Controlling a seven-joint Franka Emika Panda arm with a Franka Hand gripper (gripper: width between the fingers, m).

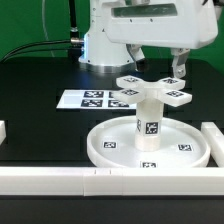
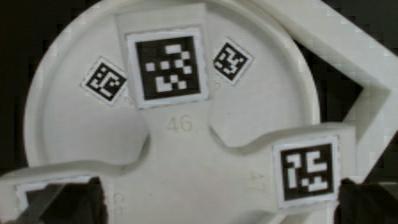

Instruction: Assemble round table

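The round disc [image 1: 112, 152] lies rim up at the front of the table. The short leg [image 1: 148, 120] stands upright in its middle, and the cross-shaped foot [image 1: 150, 92] sits on top of the leg. My gripper [image 1: 177, 70] hangs just above the middle of the foot. In the wrist view the foot [image 2: 302, 140] and the disc [image 2: 63, 110] below it fill the picture, white with square tags. My gripper [image 2: 214, 205] is open, its dark fingertips [image 2: 36, 200] far apart with white plastic between them. I cannot tell whether they touch it.
The marker board [image 1: 92, 98] lies behind the disc on the black table. A long white bar [image 1: 90, 180] runs along the front edge, another [image 1: 212, 140] stands at the exterior view's right, and a white piece [image 1: 3, 130] shows at the left edge. The robot base [image 1: 100, 40] stands at the back.
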